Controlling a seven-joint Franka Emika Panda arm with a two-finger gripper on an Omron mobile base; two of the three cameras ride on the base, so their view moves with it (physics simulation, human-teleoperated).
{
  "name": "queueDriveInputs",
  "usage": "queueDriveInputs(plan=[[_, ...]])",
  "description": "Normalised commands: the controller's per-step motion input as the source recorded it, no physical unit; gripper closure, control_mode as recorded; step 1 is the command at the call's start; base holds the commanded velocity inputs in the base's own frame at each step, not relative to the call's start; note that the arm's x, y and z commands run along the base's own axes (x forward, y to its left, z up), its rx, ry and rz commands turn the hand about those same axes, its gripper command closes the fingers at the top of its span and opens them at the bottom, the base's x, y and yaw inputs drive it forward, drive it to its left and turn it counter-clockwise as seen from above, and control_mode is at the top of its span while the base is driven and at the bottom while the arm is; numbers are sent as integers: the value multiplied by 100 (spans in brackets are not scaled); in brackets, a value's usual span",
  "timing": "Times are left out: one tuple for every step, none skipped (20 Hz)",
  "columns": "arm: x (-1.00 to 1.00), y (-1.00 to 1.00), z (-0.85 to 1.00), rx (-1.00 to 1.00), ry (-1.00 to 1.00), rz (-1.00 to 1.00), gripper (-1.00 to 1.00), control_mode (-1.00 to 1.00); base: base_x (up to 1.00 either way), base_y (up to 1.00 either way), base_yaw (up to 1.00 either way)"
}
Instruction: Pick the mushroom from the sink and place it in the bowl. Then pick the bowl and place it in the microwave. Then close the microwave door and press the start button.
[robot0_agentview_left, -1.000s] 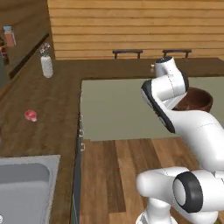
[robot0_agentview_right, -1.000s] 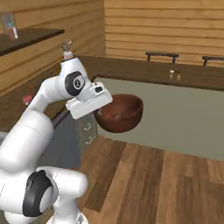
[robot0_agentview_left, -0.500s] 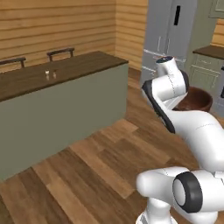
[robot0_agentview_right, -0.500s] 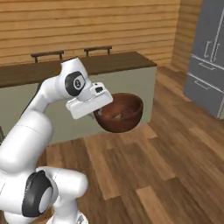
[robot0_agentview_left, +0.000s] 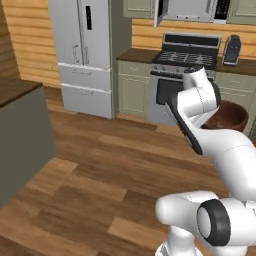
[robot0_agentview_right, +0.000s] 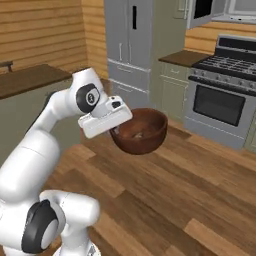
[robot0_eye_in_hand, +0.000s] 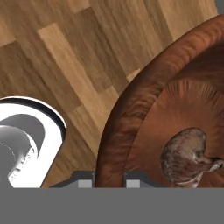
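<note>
Hand view: gripper (robot0_eye_in_hand: 109, 183) is clamping bowl (robot0_eye_in_hand: 144, 105) by its rim, mushroom (robot0_eye_in_hand: 186, 155) lying inside; one-sided hold is risking tilt, spilling it.

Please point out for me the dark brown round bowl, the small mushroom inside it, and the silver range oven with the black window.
Dark brown round bowl (robot0_agentview_right: 145, 135): right base view, on its outer wall.
Small brown-capped mushroom (robot0_eye_in_hand: 186, 153): hand view, on its cap, inside the bowl.
Silver range oven with black window (robot0_agentview_right: 217, 105): right base view, on the door window.

Even, bright rendered light, soft shadows, no glare, slightly coarse detail
</note>
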Motion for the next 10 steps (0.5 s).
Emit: queueDriveInputs(plan=[[0, 0, 0, 0, 0, 0, 100, 100, 100, -31, -57], [0, 0, 0, 0, 0, 0, 100, 100, 100, -32, -53], [0, 0, 0, 0, 0, 0, 100, 100, 100, -29, -49], [0, 0, 0, 0, 0, 0, 100, 100, 100, -28, -45], [0, 0, 0, 0, 0, 0, 100, 100, 100, -31, -39], [0, 0, 0, 0, 0, 0, 100, 100, 100, -23, -29], [0, 0, 0, 0, 0, 0, 100, 100, 100, -19, -23], [0, 0, 0, 0, 0, 0, 100, 100, 100, -16, -18], [0, 0, 0, 0, 0, 0, 100, 100, 100, -7, -15], [0, 0, 0, 0, 0, 0, 100, 100, 100, -4, -14]])
